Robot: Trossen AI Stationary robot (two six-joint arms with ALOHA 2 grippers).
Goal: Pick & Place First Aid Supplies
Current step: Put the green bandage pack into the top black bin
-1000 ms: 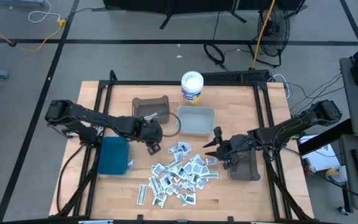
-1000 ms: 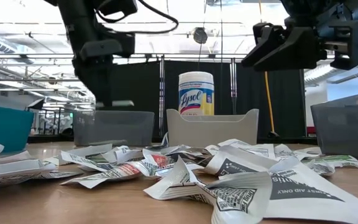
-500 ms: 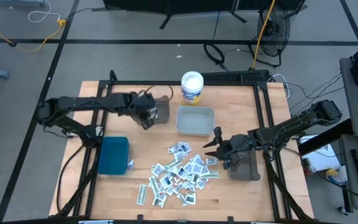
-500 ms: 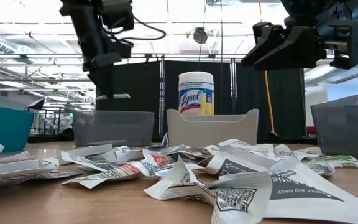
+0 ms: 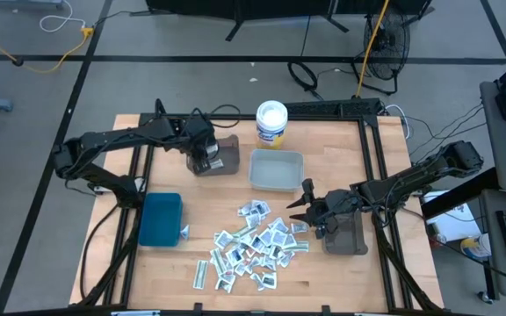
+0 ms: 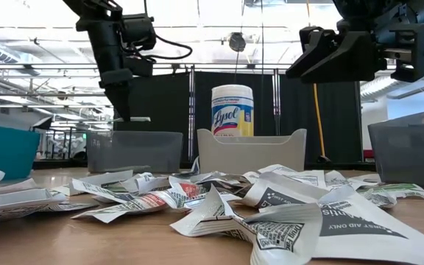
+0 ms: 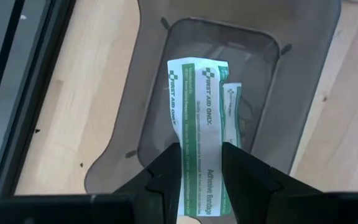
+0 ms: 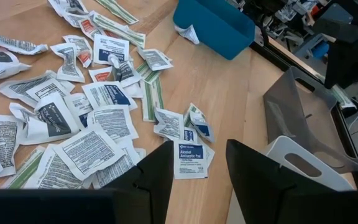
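My left gripper (image 5: 202, 160) hangs over the dark grey bin (image 5: 218, 154) near the table's far edge, shut on a white strip packet with green print (image 7: 196, 106). In the low view the strip (image 6: 137, 118) shows under that gripper (image 6: 126, 110). A narrower strip (image 7: 232, 109) lies beside it; whether it is held or rests in the bin, I cannot tell. The pile of small white packets (image 5: 253, 246) lies on the wood near the near edge. My right gripper (image 5: 304, 209) hovers open at the pile's right side (image 8: 86, 118), touching nothing. My left gripper pinches the green-print strip between its two fingers (image 7: 166, 171), near one end (image 7: 199, 180) of it. The fingers point down from above and lie along the strip. The strip is lifted clear and hangs over the grey bin's opening (image 7: 166, 74).
A pale open bin (image 5: 276, 169) stands right of the grey one, with a white round tub (image 5: 271, 122) behind it. A teal bin (image 5: 161, 219) sits left of the pile, and a grey bin (image 5: 345, 235) stands below the right arm. Black frame rails border the table.
My left gripper has travelled from beside the teal bin and the pile toward the table's far edge, rising on the way, and now stands over the dark grey bin. The strip has stayed in its fingers, lifted clear.
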